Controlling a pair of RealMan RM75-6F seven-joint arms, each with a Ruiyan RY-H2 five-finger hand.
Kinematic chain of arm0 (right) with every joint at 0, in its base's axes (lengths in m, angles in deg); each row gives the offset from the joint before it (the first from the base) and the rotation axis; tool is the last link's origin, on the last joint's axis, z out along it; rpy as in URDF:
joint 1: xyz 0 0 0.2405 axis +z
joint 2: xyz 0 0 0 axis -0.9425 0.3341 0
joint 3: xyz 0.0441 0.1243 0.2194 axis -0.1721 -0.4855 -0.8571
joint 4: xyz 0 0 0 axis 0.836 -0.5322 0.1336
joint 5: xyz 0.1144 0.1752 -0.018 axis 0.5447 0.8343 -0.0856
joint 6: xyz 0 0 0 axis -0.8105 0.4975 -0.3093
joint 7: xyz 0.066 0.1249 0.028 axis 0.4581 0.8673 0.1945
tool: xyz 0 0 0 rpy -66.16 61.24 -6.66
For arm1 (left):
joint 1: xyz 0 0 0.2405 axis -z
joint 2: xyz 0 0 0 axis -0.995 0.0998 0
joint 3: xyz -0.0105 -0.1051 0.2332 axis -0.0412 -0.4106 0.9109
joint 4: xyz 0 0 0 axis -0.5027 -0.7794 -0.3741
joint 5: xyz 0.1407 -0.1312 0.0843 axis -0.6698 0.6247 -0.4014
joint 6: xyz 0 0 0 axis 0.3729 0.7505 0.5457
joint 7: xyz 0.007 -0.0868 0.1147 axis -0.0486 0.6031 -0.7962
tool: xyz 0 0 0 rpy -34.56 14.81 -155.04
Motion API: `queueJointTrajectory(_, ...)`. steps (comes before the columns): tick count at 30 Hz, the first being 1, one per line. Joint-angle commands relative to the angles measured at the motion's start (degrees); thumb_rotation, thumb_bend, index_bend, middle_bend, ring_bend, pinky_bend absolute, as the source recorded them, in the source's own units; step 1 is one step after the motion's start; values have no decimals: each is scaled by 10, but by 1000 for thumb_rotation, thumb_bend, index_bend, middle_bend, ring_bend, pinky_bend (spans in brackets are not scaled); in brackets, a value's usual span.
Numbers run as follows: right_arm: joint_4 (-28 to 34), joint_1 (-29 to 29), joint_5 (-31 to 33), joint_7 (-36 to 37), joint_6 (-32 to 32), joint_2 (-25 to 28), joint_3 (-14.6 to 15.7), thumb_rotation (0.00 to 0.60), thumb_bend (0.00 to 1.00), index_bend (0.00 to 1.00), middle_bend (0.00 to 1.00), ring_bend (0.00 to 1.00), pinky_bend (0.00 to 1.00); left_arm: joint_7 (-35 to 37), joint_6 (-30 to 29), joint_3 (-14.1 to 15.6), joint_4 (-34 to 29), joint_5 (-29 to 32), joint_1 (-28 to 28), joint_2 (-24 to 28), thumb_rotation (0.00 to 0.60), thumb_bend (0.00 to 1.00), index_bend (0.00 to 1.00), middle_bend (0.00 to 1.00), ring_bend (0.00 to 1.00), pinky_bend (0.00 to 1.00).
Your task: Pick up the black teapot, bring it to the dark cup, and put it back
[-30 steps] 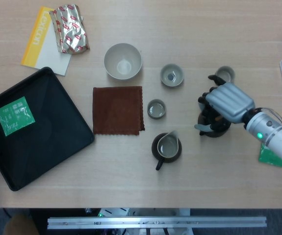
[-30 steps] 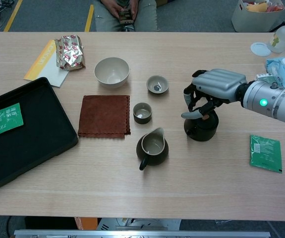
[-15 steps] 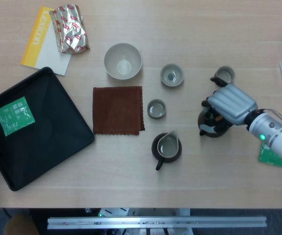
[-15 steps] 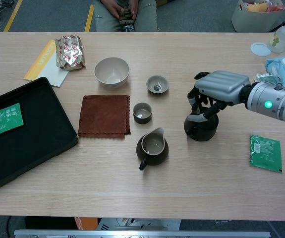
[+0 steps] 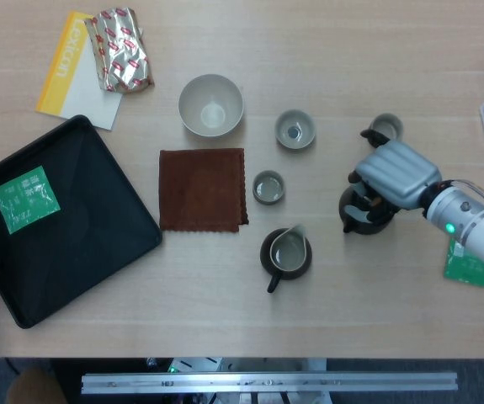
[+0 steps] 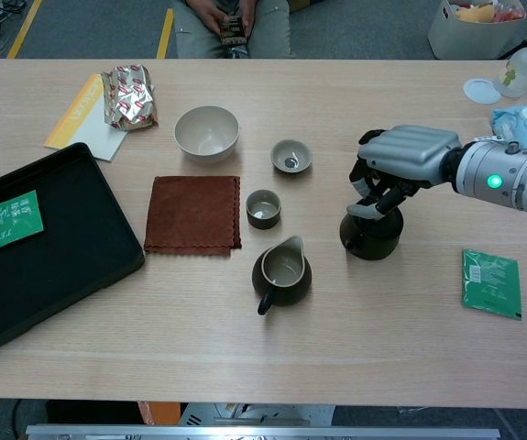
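The black teapot (image 5: 362, 216) (image 6: 370, 235) stands on the table right of centre. My right hand (image 5: 396, 172) (image 6: 404, 154) is over it, with the fingers (image 6: 374, 202) curled down around the pot's top. The dark cup (image 5: 286, 252) (image 6: 282, 270), with a spout and a handle, stands to the left of the teapot and a little nearer the front edge, apart from it. My left hand shows in neither view.
A small cup (image 5: 385, 127) stands just behind my right hand. Two more small cups (image 5: 295, 130) (image 5: 268, 187), a pale bowl (image 5: 211, 105) and a brown cloth (image 5: 202, 189) lie to the left. A black tray (image 5: 56, 219) is at far left, a green packet (image 6: 491, 281) at right.
My right hand has shifted slightly right and up, and its thumb, which stuck out to the left, has drawn in over the teapot's top. The teapot has stayed in place.
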Motion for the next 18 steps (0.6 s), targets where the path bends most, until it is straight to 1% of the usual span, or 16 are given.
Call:
queueJointTrajectory(1, 1, 4, 3, 0, -5, 2, 2, 285, 435, 672, 655, 664, 85, 0, 1, 0, 0, 0, 0, 0, 600, 432, 146, 240, 189, 171)
queueJointTrajectory(6, 1, 12, 7, -1, -20, 4, 10, 286, 494, 672, 658, 667, 85, -1, 1, 0, 0, 1, 1, 0, 600, 432, 146, 240, 190, 171)
queueJointTrajectory(12, -1, 23, 12, -2, -35, 6, 15, 283, 509, 677, 683, 694, 85, -1, 1, 0, 0, 2, 0, 0, 600, 432, 146, 240, 189, 171)
queueJointTrajectory(15, 0, 24, 13, 0, -32, 7, 15, 283, 509, 700, 700, 710, 85, -1, 2, 0, 0, 2, 0, 0, 600, 432, 146, 240, 189, 171)
queueJointTrajectory(18, 1, 26, 15, 5, -34, 9, 15, 283, 509, 749, 745, 754, 90, -2, 2, -1, 0, 2, 1, 0, 600, 432, 146, 240, 190, 171)
